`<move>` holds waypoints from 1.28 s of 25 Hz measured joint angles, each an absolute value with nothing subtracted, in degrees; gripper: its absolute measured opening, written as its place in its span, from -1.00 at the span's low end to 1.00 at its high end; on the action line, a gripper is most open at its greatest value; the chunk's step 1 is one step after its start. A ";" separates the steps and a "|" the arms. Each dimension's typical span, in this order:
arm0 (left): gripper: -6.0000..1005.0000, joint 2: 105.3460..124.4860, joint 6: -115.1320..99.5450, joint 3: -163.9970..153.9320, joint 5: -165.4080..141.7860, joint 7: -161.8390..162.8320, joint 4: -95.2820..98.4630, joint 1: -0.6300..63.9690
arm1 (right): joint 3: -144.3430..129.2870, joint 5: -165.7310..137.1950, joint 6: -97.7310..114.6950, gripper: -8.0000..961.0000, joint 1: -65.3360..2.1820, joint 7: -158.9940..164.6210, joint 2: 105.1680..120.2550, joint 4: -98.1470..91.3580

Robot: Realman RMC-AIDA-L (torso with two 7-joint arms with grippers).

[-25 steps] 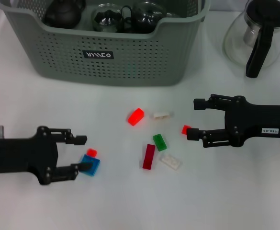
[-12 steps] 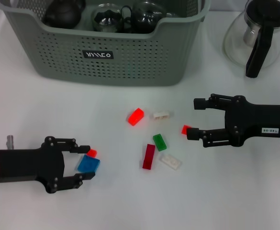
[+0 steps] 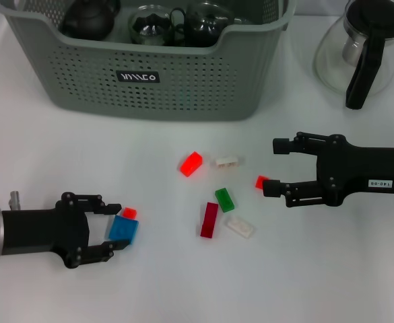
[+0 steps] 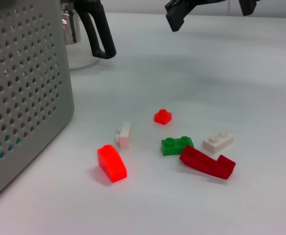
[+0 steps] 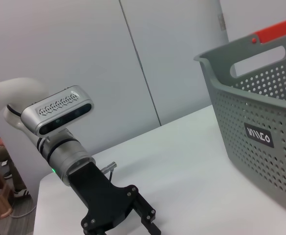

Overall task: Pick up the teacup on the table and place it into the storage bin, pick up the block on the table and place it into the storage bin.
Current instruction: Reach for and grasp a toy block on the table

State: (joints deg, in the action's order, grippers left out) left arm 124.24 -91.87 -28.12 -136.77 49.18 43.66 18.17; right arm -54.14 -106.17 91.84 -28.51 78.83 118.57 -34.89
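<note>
I see the bin at the back of the worktop, unchanged, with dark teaware inside. My right gripper has not moved: it hovers at the right, fingers open, a small red block just beside the lower one. My left gripper sits low at the left, and its fingers are part open at the blue block. The other blocks lie scattered mid-worktop as before.
</note>
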 joint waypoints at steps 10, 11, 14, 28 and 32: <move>0.18 124.37 -91.81 -28.05 -136.61 48.78 43.29 17.97 | -54.13 -106.17 91.84 0.99 -28.48 78.84 118.57 -34.89; 0.18 124.37 -91.92 -28.04 -136.59 48.76 43.19 18.01 | -54.14 -106.17 91.84 0.99 -28.47 78.83 118.56 -34.89; 0.18 124.36 -92.20 -28.11 -136.01 48.64 43.03 18.14 | -54.14 -106.17 91.84 0.99 -28.48 78.83 118.56 -34.89; 0.18 124.45 -91.97 -28.48 -136.32 48.02 42.80 18.26 | -54.14 -106.17 91.84 0.99 -28.34 78.83 118.57 -34.80; 0.18 124.45 -92.48 -28.48 -136.22 48.06 42.80 18.10 | -54.14 -106.17 91.84 0.99 -28.51 78.86 118.56 -34.80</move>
State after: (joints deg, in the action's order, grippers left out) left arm 124.45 -92.48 -28.48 -136.22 48.06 42.80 18.09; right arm -54.14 -106.17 91.84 -28.51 78.86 118.56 -34.80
